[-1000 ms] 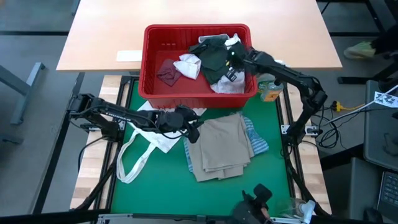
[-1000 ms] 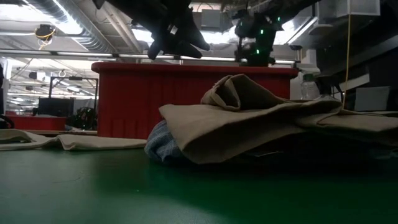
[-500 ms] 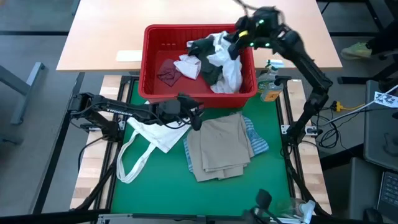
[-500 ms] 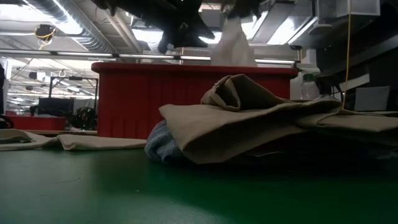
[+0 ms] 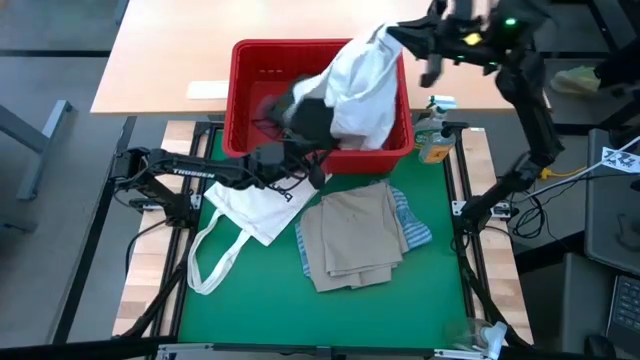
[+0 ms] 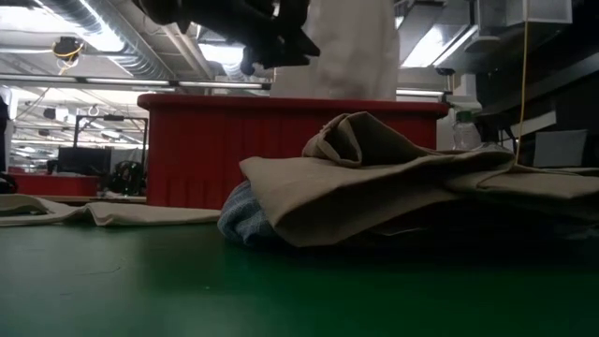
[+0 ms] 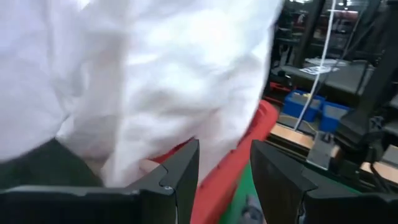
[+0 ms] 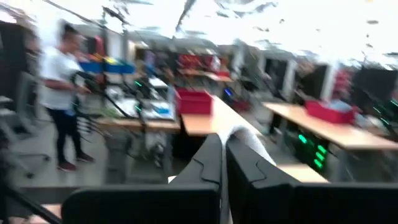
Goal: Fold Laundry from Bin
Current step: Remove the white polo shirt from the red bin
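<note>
- High view, upper right of the frame: the right gripper [image 5: 412, 42] is up above the far right corner of the red bin [image 5: 246, 100], its fingers pressed together on a pinch of the large white shirt [image 5: 358, 85].
- The white shirt hangs from that pinch in a broad drape, spilling down over the right half of the bin and hiding most of what lies inside.
- Right wrist view: the two dark fingers [image 8: 208, 163] stand closed side by side with a strip of white cloth showing between and just past them; a person stands in the room at the upper left of that frame.
- Centre of the high view: the left gripper [image 5: 296, 172] sits at the bin's near wall, right beside a dark garment [image 5: 307, 115] that pokes out under the shirt's lower left edge.
- Left wrist view: its fingers [image 7: 182, 170] are spread with a clear gap, holding nothing; white cloth fills the frame above them and the bin's red rim shows between them.
- Low view: the shirt rises white above the bin's red wall, upper centre of the frame.
- On the green tabletop [image 5: 250, 300], lower centre of the high view, the folded tan shirt [image 5: 352, 235] lies on top of the blue-striped cloth [image 5: 416, 228], whose edge peeks out on the right.
- To the left of that stack, the white tote bag [image 5: 247, 213] lies flat, its long strap looping toward the lower left.
</note>
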Tool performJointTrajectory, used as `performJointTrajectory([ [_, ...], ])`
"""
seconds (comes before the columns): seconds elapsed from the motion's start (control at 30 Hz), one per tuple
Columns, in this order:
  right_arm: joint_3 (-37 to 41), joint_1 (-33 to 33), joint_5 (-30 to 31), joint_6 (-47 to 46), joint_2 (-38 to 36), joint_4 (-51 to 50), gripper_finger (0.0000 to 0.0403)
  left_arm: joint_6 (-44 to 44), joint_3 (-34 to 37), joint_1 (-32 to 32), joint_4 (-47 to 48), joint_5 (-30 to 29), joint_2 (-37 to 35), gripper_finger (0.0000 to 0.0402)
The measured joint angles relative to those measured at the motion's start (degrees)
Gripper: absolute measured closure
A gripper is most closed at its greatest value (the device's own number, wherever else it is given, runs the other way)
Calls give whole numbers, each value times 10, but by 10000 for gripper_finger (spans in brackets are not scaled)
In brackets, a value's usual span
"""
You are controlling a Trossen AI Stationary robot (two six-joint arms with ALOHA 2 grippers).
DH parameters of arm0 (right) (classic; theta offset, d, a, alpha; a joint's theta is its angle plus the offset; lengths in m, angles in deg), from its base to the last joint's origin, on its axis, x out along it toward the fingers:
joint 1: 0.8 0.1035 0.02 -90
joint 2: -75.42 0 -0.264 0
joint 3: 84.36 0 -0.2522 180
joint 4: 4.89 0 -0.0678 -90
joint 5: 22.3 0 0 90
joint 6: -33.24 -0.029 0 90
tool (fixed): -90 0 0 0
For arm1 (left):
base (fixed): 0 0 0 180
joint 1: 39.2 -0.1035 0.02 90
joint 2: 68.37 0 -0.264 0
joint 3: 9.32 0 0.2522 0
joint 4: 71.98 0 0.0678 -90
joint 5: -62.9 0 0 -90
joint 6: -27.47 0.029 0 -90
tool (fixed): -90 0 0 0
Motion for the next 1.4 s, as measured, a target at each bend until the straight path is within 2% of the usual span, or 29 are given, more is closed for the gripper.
performJointTrajectory([
  [0.23,-4,0,-55,-61,-26,33,399,9,0,-30,-33,0,0,263],
  [0.47,-4,0,-58,-64,-41,27,398,60,0,-41,-132,2,0,263],
  [0.6,-4,0,-58,-64,-40,22,398,91,0,-30,-163,44,0,263],
  [0.7,-4,0,-58,-64,-39,18,398,108,0,-17,-175,55,0,263],
  [0.8,-4,0,-58,-64,-38,11,398,138,0,-6,-188,39,0,262],
  [1.0,-4,0,-58,-64,-38,10,398,183,0,2,-237,-35,0,262],
  [1.4,-4,0,-58,-63,-38,12,398,156,0,-1,-217,-24,3,262],
])
